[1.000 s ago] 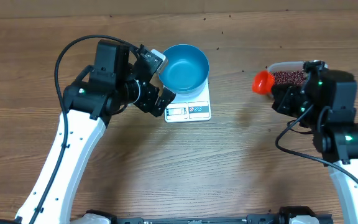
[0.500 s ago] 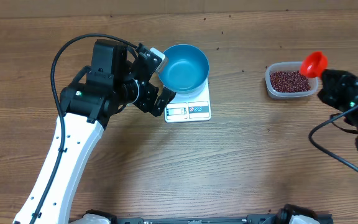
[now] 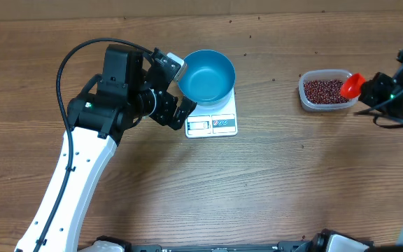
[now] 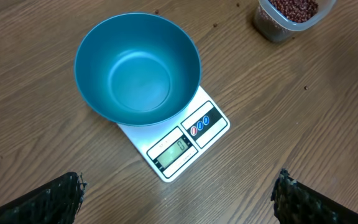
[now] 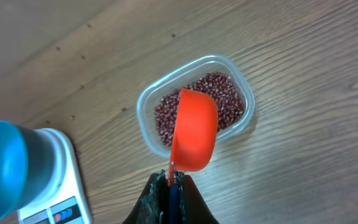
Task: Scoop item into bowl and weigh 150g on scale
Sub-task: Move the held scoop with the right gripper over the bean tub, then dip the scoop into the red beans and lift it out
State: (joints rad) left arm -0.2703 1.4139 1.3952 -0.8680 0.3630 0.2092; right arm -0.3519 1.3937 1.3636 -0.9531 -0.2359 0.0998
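Wooden table (image 3: 257, 189) bears scale (image 3: 212, 124), display toward robot; right pincer (image 5: 171, 182) pinches scoop (image 5: 194, 130) (left pincer (image 4: 179, 202) spread).

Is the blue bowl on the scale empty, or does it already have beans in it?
Empty. The bowl is bare blue inside; the beans lie in the clear tub.

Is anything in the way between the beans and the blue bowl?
Nothing visible. Only open wooden table lies between the tub of beans and the empty bowl on the scale.
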